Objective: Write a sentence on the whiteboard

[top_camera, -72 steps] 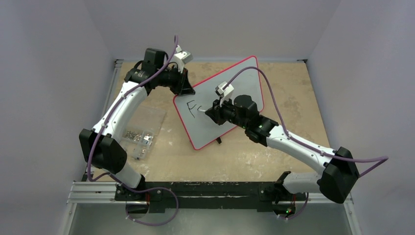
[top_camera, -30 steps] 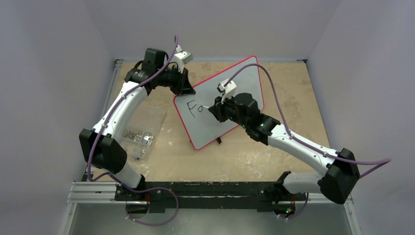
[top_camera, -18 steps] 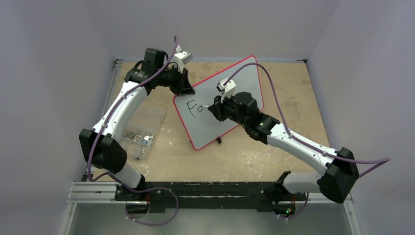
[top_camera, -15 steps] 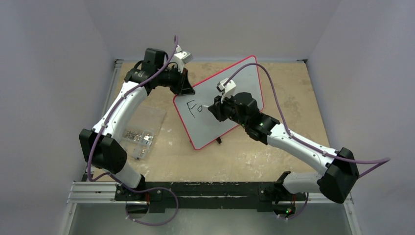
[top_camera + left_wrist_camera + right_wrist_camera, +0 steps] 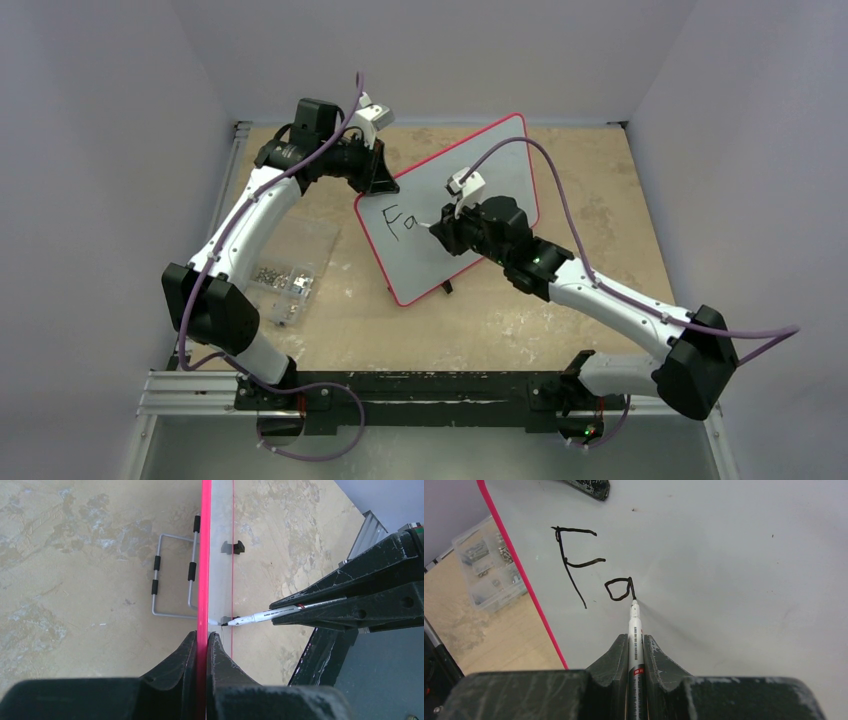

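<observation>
The whiteboard [image 5: 500, 160], white with a red rim, stands tilted at mid table. My left gripper [image 5: 384, 184] is shut on its top-left edge; in the left wrist view the red rim [image 5: 205, 555] runs edge-on between the gripper [image 5: 202, 640] jaws. My right gripper [image 5: 437, 228] is shut on a white marker [image 5: 635, 630], whose tip touches the board at the foot of the second letter. The sentence [image 5: 589, 570] reads "Fa" in black strokes. From the left wrist view the marker [image 5: 270, 615] meets the board's face from the right.
A clear plastic box of small metal parts [image 5: 290, 270] lies on the table left of the board. Behind the board a wire stand [image 5: 172, 585] props it up, and a black foot [image 5: 233, 546] sits at its lower rim. Grey walls close in all around.
The right gripper has drawn the marker down the right side of the round second letter, turning it into an "a". The left gripper and the board have stayed still.
</observation>
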You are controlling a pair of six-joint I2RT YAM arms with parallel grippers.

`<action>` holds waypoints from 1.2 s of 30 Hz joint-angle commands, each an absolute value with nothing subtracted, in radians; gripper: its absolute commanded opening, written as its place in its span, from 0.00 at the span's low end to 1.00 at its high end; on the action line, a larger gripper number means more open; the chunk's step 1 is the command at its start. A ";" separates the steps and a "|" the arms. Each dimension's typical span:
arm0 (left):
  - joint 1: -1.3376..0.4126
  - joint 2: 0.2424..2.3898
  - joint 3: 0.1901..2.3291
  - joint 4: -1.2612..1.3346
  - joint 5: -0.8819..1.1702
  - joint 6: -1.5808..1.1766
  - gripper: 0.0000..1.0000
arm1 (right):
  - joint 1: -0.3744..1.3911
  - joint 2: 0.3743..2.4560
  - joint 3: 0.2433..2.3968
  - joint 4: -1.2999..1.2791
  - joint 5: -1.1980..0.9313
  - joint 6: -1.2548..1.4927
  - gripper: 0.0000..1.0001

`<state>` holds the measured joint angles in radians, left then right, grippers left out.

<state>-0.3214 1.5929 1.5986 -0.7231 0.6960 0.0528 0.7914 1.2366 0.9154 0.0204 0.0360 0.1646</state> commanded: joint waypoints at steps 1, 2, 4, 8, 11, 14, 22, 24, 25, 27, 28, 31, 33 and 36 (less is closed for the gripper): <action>-0.324 1.561 1.600 -0.691 0.614 0.096 0.00 | 0.785 1.210 0.929 0.019 0.072 0.163 0.00; -0.324 1.561 1.600 -0.692 0.613 0.095 0.00 | 0.785 1.206 0.936 0.012 0.073 0.163 0.00; -0.324 1.560 1.600 -0.691 0.614 0.095 0.00 | 0.787 1.184 0.941 0.016 0.017 0.162 0.00; -0.324 1.559 1.600 -0.690 0.615 0.095 0.00 | 0.787 1.134 0.917 0.051 0.003 0.164 0.00; -0.324 1.557 1.601 -0.690 0.617 0.094 0.00 | 0.786 1.116 0.920 0.060 0.003 0.166 0.00; -0.324 1.556 1.601 -0.690 0.617 0.094 0.00 | 0.785 1.116 0.929 0.067 0.031 0.171 0.00; -0.324 1.552 1.601 -0.688 0.620 0.092 0.00 | 0.785 1.173 0.965 0.070 0.081 0.155 0.00; -0.324 1.553 1.601 -0.688 0.622 0.091 0.00 | 0.784 1.185 0.972 0.074 0.092 0.151 0.00; -0.324 1.553 1.601 -0.686 0.624 0.091 0.00 | 0.784 1.188 0.975 0.076 0.095 0.149 0.00; -0.324 1.553 1.601 -0.687 0.626 0.090 0.00 | 0.783 1.194 0.980 0.081 0.102 0.147 0.00; -0.325 1.553 1.601 -0.687 0.625 0.089 0.00 | 0.783 1.197 0.983 0.083 0.107 0.146 0.00; -0.325 1.553 1.601 -0.687 0.627 0.089 0.00 | 0.782 1.202 0.985 0.096 0.113 0.149 0.00; -0.323 1.555 1.601 -0.687 0.627 0.089 0.00 | 0.781 1.206 0.986 0.102 0.112 0.151 0.00; -0.324 1.555 1.601 -0.687 0.627 0.089 0.00 | 0.779 1.214 0.991 0.105 0.115 0.153 0.00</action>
